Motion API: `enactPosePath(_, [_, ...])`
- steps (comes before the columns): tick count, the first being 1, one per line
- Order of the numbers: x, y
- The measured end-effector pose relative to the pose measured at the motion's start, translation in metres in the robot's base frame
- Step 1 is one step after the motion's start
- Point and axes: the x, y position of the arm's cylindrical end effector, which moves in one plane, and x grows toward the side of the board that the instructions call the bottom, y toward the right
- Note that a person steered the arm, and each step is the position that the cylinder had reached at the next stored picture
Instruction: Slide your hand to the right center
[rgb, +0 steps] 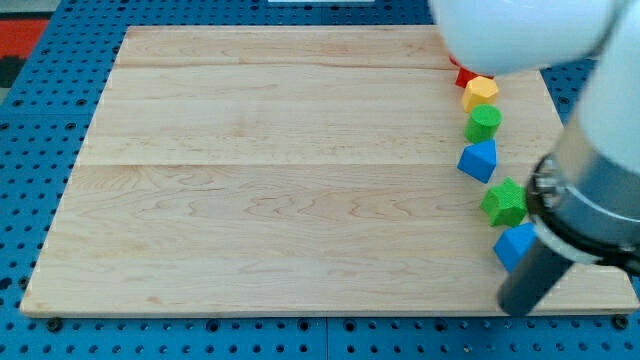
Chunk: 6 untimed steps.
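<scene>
My dark rod comes down at the view's lower right, and my tip (517, 306) rests on the board near its bottom edge, just below and left of a blue block (514, 246). A column of blocks runs up the board's right side: a green star-shaped block (504, 202), a blue wedge-like block (479, 160), a green block (483, 122), a yellow block (480, 92) and a red block (464, 76) partly hidden by the white arm. The blue block by my tip is partly covered by the arm.
The wooden board (280, 180) lies on a blue pegboard table (40, 150). The big white and grey arm (600, 180) fills the view's right edge and top right, hiding the board's right rim.
</scene>
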Motion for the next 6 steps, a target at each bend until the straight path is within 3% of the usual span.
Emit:
enactPosePath(1, [-0.014,0.060])
enactPosePath(3, [-0.020,0.068])
enactPosePath(6, [-0.141,0.055])
